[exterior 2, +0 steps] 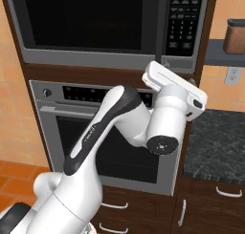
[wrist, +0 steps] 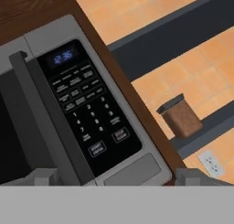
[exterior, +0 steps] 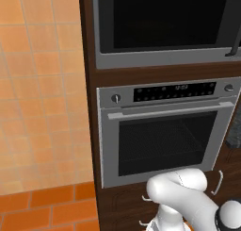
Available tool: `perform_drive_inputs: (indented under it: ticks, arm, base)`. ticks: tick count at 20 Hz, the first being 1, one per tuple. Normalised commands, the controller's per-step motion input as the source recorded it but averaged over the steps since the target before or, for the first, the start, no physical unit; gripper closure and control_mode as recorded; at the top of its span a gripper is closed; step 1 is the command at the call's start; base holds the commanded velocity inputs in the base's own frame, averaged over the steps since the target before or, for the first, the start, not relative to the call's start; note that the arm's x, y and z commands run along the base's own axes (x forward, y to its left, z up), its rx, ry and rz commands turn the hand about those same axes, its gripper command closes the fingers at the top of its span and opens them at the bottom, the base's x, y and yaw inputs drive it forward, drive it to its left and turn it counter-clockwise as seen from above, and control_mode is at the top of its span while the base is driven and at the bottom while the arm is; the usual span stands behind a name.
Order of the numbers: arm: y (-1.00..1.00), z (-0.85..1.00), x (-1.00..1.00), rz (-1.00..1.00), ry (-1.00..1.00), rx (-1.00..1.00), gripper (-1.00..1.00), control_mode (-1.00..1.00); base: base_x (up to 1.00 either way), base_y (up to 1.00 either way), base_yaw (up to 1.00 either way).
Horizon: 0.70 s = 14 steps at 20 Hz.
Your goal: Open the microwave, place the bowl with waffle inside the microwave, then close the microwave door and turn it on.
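white arm (exterior 2: 91, 152), dark joints

Orange tiled wall (exterior: 37, 84) and floor (exterior: 47, 209) (darker), dark wood cabinet (exterior: 89, 107), black stone counter (exterior 2: 215, 142).

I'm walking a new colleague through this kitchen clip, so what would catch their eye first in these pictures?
Probably the big white robot arm bending up in front of the silver oven, its hand raised toward the microwave built in above. Next, the microwave's black keypad with its lit blue display, seen close up in the hand view beside the dark vertical door handle. A brown lidded jar sits on a wall shelf to the right.
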Motion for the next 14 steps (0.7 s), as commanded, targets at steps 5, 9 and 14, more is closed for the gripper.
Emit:
perform_drive_inputs:
  ticks: [5,9,14]
  arm:
    - [0.06,-0.01,-0.07,-0.06,0.04,0.00,1.00,-1.00]
    - [0.00,0.00,0.00,0.00,0.00,0.00,1.00,-1.00]
    - [0.12,0.00,0.00,0.04,-0.04,0.00,1.00,-1.00]
  base:
    - [0.00,0.00,0.00]
    - [0.00,0.00,0.00]
    - [0.00,0.00,0.00]
